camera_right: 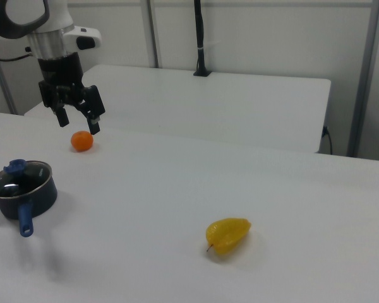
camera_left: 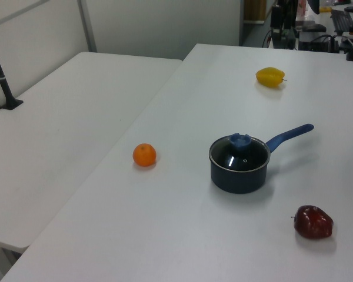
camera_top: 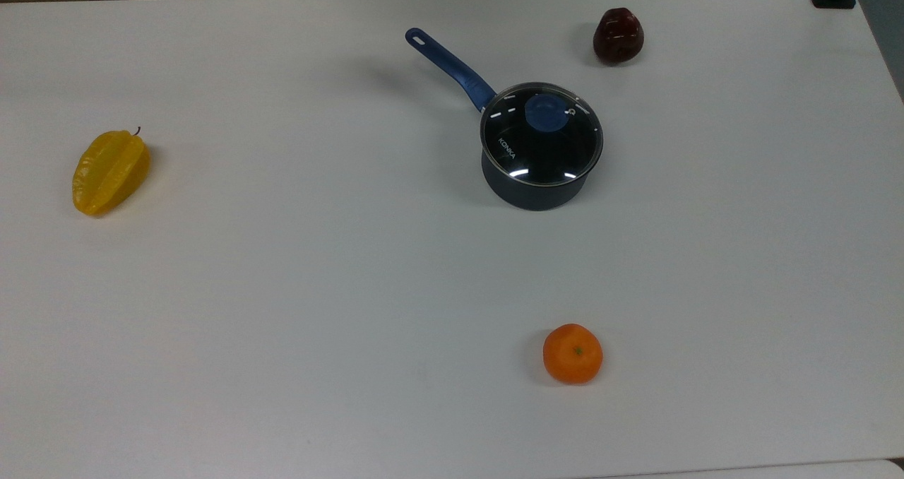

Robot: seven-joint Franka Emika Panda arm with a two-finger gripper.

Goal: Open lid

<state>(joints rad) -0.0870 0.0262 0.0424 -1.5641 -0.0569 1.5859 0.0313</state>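
On the pan (camera_top: 537, 186), the lid (camera_top: 542, 140) looks rigid, slick, breakable glass, so take its knob (camera_top: 544, 113) with your gripper (camera_right: 79, 122), now spread open and empty.

Lighting is bright, even and diffuse across the white table (camera_top: 282, 288), apparently from overhead. Shadows are soft and short: a faint patch beside the saucepan (camera_top: 537, 182) and small dark rims under the orange (camera_top: 573, 353) and the red fruit (camera_top: 618, 36). Short white glints sit on the glass lid (camera_top: 541, 134). The tabletop darkens slightly toward the top view's corners. Focus is mildly soft in the left view and right view.
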